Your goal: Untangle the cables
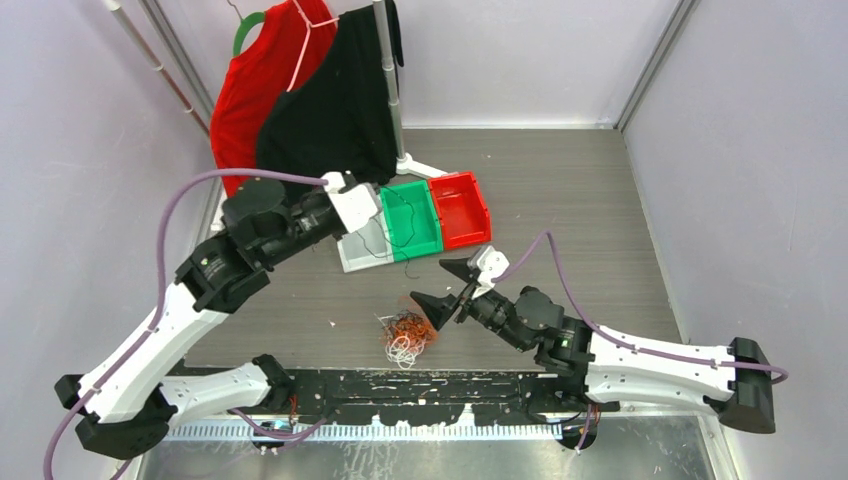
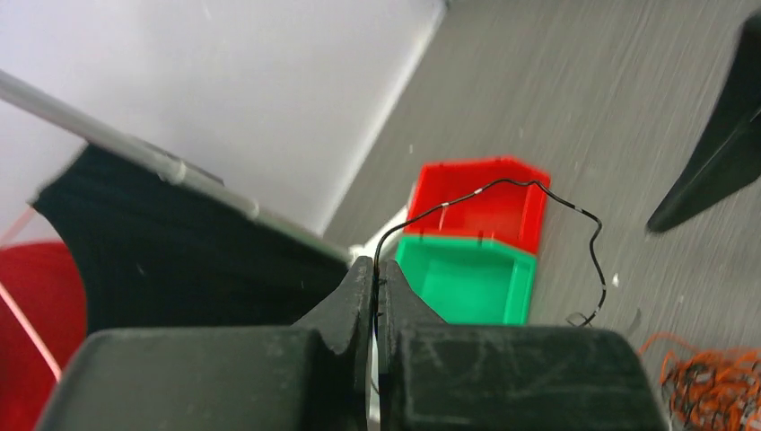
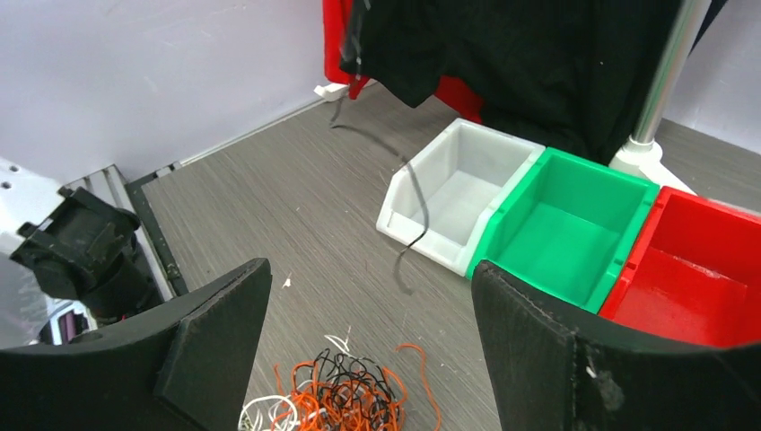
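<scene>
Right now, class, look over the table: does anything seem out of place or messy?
Yes. A snarl of orange, white and black cables lies heaped on the table near its front edge, small white scraps beside it. One black cable dangles from the shut left gripper by the bins.

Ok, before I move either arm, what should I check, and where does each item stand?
1. Grip: left gripper shut on the black cable: ok.
2. Black cable free of the snarl, loose end hanging apart from it: ok.
3. Second arm: right gripper open and empty: ok.
4. Aim: snarl sits right under the right gripper: not yet.
5. Drop spot: whether the cable hangs over the white bin or the green bin: over both.
</scene>
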Robot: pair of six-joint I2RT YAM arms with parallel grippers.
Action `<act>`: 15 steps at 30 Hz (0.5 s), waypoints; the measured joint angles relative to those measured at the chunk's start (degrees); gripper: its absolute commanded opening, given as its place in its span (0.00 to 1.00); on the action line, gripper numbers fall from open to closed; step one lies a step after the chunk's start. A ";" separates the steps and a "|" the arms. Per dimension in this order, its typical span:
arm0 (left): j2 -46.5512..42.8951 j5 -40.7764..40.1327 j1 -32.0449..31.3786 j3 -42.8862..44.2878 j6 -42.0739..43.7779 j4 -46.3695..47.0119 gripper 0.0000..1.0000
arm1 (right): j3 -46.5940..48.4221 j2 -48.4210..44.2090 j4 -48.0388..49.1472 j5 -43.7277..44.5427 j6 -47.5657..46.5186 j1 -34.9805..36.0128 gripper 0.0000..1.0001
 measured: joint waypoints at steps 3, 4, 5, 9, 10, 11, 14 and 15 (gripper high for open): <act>0.61 -3.04 0.02 -3.02 1.27 -1.31 0.00 | 1.20 -2.40 -3.63 -1.79 -1.09 0.00 0.87; 0.74 -3.50 0.02 -3.93 1.38 -1.99 0.00 | 1.66 -2.47 -4.28 -2.25 -1.31 0.00 0.87; 0.87 -3.56 0.02 -5.03 1.42 -3.32 0.00 | 2.43 -2.32 -5.07 -2.80 -1.57 0.00 0.87; 1.01 -3.26 0.00 -5.42 1.14 -5.16 0.00 | 4.52 -0.55 -5.44 -3.28 -2.45 0.00 0.87; 1.01 -2.91 0.02 -5.42 0.94 -5.53 0.00 | 5.20 0.35 -5.25 -3.04 -2.78 -0.02 0.86; 1.01 -2.64 0.02 -5.42 0.66 -5.88 0.00 | 5.79 1.29 -4.98 -2.62 -3.04 -0.11 0.86; 1.01 -1.73 0.00 -5.44 0.07 -6.84 0.00 | 8.50 5.57 -4.37 -1.20 -3.82 -1.05 0.83; 1.01 -1.31 0.00 -5.44 -0.09 -7.02 0.00 | 9.07 6.75 -4.00 -1.20 -3.87 -1.57 0.82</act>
